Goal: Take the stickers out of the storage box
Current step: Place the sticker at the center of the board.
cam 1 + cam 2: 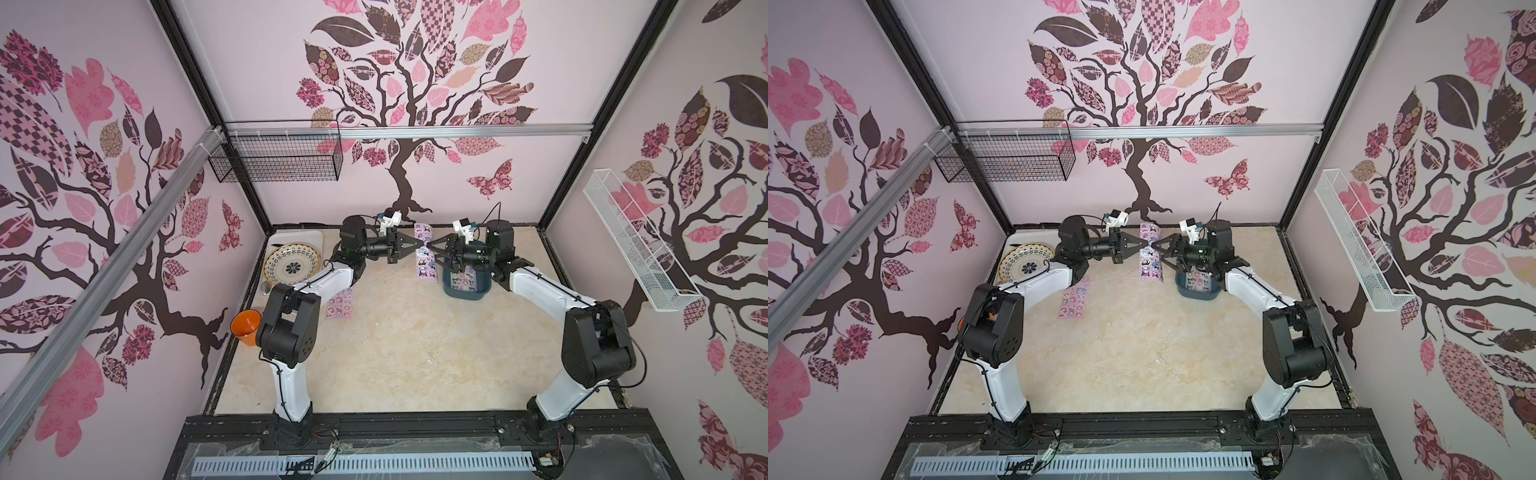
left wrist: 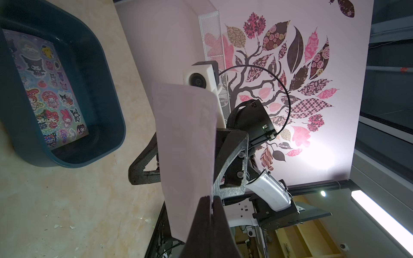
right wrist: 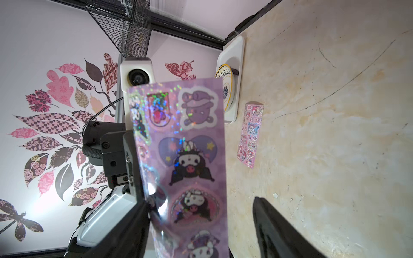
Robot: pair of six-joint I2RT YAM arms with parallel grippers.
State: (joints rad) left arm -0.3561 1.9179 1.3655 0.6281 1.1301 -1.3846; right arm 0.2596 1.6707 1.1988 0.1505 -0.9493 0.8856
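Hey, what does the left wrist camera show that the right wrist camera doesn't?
Left wrist only: the storage box with a sticker sheet lying inside, plus the blank back of the held sheet. Right wrist only: that sheet's printed purple face, a pink sheet on the table, a patterned plate. Shared: the held sheet, pinched by the left gripper.

Pale pink walls (image 1: 270, 62) with leafy tree decals (image 1: 401, 174) enclose a mottled beige tabletop (image 1: 415, 353).
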